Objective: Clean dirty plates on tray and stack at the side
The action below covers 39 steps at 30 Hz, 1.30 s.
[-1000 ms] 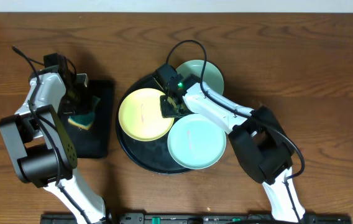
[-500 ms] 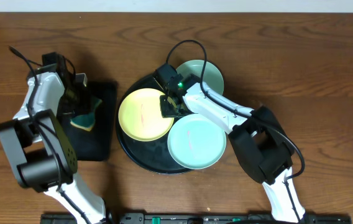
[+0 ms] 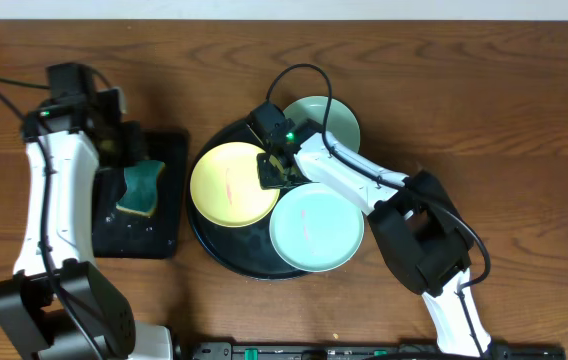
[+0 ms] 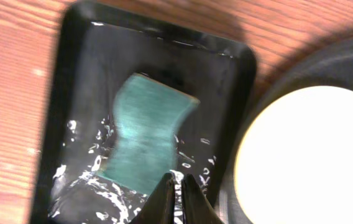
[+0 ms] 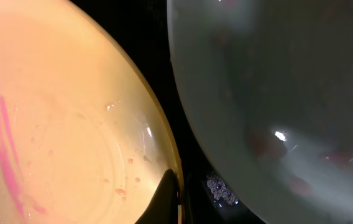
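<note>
The round black tray (image 3: 226, 250) holds a pale yellow plate (image 3: 232, 183) with a pink smear and a mint-blue plate (image 3: 316, 228) in front. A second mint-blue plate (image 3: 329, 118) lies at the tray's far rim. My right gripper (image 3: 276, 170) is shut on the yellow plate's right rim; in the right wrist view its finger (image 5: 170, 186) sits on that rim (image 5: 71, 124), next to the mint-blue plate (image 5: 276, 93). My left gripper (image 3: 127, 148) is shut and empty above the green sponge (image 3: 142, 188). In the left wrist view its tips (image 4: 176, 186) hang just past the sponge (image 4: 148, 140).
The sponge lies flat in a small rectangular black tray (image 3: 169, 235) left of the round tray; it is wet in the left wrist view (image 4: 77, 56). Brown wooden table (image 3: 504, 110) lies all around. The right arm's cable loops over the far plate.
My left gripper has pulled up above the sponge. The sponge now lies flat in the rectangular tray. The right arm has not moved.
</note>
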Available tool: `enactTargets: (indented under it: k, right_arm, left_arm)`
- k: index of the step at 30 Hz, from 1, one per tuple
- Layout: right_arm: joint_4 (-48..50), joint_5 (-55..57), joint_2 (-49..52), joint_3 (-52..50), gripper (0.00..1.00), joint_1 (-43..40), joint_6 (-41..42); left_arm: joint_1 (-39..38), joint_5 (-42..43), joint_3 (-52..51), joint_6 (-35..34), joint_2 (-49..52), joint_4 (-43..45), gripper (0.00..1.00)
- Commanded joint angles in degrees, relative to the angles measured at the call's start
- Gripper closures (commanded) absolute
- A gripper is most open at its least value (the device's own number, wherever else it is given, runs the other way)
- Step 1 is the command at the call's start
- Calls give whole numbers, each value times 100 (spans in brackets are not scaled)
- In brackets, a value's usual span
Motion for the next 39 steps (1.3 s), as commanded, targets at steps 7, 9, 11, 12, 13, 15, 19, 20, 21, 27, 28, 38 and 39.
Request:
enactTargets:
  k: [7, 9, 11, 12, 13, 15, 19, 20, 21, 27, 28, 38, 39]
  right_arm:
    - [-50, -17, 212, 15, 99, 0, -136]
    - [-46, -17, 212, 15, 99, 0, -136]
    - [-42, -17, 212, 15, 99, 0, -136]
    - [-42, -17, 212, 15, 99, 0, -136]
    - [-42, -17, 212, 15, 99, 0, -136]
    - [-39, -15, 212, 15, 98, 0, -136]
    - [-11, -15, 212, 15, 97, 0, -138]
    - [-7, -15, 212, 15, 97, 0, -138]
    - [-4, -15, 212, 15, 97, 0, -138]
    - [-7, -15, 212, 15, 96, 0, -140]
    - [-9, -15, 212, 15, 96, 0, -146]
    - [-28, -13, 212, 15, 96, 0, -181]
    - [-26, -13, 212, 15, 95, 0, -184]
  left_arm:
    - [-863, -1049, -179, -719, 85, -42, 90]
    - [-750, -1064, -179, -527, 76, 48, 75]
    - [-599, -1064, -179, -286, 81, 107, 56]
    - [-507, -1062, -179, -153, 83, 116, 48]
    - [-413, -1016, -179, 13, 83, 116, 41]
    - [-238, -970, -181, 319, 85, 85, 39]
    - [160, -981, -284, 874, 138, 125, 39]
    - [232, -979, -310, 890, 179, 146, 39]
    - [286, -942, -339, 909, 240, 164, 39]
    - [350, -55, -354, 1550, 859, 238, 40]
    - [348, -55, -354, 1550, 977, 256, 40]
    - [374, -166, -354, 1545, 1891, 284, 38]
    - [382, -199, -354, 1545, 1941, 299, 37]
